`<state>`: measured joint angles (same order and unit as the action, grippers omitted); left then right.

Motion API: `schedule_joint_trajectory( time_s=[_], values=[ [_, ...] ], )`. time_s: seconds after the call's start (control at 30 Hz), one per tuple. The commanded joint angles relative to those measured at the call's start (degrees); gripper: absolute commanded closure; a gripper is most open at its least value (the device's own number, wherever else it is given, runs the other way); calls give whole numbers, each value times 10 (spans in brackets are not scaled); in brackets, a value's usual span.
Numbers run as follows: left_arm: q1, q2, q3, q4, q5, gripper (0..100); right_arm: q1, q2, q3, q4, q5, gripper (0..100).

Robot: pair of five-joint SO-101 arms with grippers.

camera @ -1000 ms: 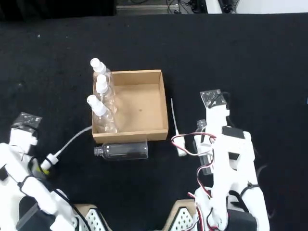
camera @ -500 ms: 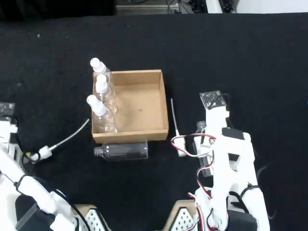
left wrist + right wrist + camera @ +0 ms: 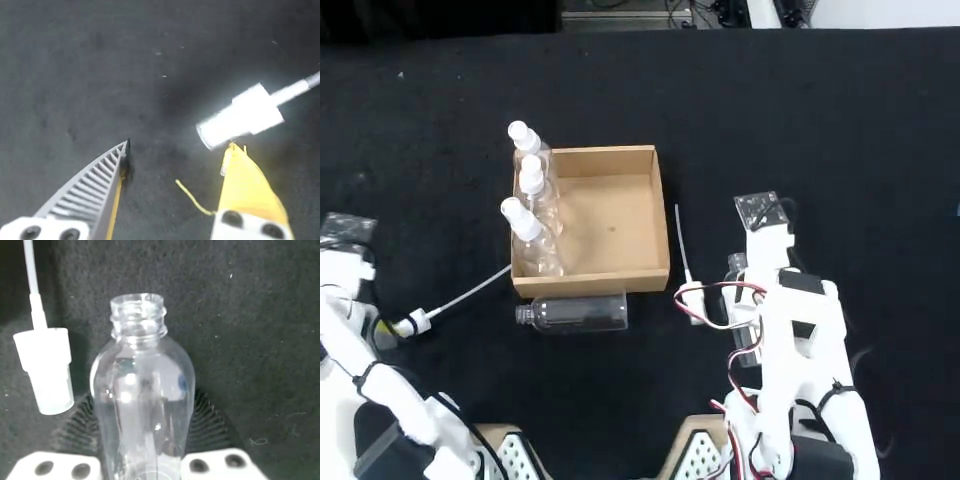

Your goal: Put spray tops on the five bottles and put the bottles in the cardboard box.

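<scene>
Three capped bottles [image 3: 538, 205] stand in a row in the cardboard box [image 3: 590, 283], against the wall on my left arm's side, each with a white spray top on. The rest of the box floor is bare. A fourth bottle, the lying bottle [image 3: 575, 313], is on its side on the tabletop [image 3: 800, 120] just in front of the box's near wall, its neck uncapped and pointing toward the left arm.

The fifth, the held bottle [image 3: 142, 390], sits in my right tool [image 3: 142, 427], which is clenched on its body, the open neck pointing away from the wrist. Just beside it a loose spray top [image 3: 45, 370] lies on the tabletop, its thin tube stretching away alongside the box's right wall.

On the other side, my left tool [image 3: 177, 146] is released, jaws spread wide and low over the tabletop. A second spray top [image 3: 240, 117] lies right at the tip of the yellow finger [image 3: 247, 185]; its tube runs toward the box's near left corner.
</scene>
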<state>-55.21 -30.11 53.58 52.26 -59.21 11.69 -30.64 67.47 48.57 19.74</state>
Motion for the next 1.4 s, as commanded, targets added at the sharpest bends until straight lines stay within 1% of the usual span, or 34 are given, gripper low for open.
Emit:
schedule_joint_trajectory(
  time_s=[0.0,0.17,0.27,0.33,0.43,0.57,0.6,0.63,0.8,0.87,1.03,1.13,1.2,1.3,1.37],
  values=[
    [36,0,12,-32,-37,722,-6,-25,-4,-11,-1,988],
    [46,0,95,-216,-36,722,-5,-26,-4,-12,-1,988],
    [44,0,124,-293,-20,722,-5,-26,-4,-13,-1,988],
    [44,0,124,-309,17,722,-5,-23,-3,-23,-1,988],
    [45,3,102,-305,82,722,-5,-23,-3,-23,-1,988],
    [45,40,43,-301,213,722,-5,-23,-2,-22,-2,988],
    [44,55,22,-285,242,722,-5,-23,-1,-21,-3,988],
    [43,69,-5,-248,265,722,-5,-23,1,-23,-3,988],
    [45,150,-205,53,365,722,-7,-25,5,-23,-4,988],
    [47,194,-276,120,427,722,-9,-23,6,-23,-4,988],
    [51,306,-408,232,619,721,-10,-23,6,-21,-4,988],
    [79,361,-466,299,720,722,-11,-23,7,-20,-1,988],
    [110,395,-496,336,753,722,-11,-23,7,-20,-1,988],
    [157,433,-534,379,756,722,-11,-23,11,-23,0,988],
    [178,451,-558,394,758,722,-11,-23,12,-23,0,988]
  ],
)
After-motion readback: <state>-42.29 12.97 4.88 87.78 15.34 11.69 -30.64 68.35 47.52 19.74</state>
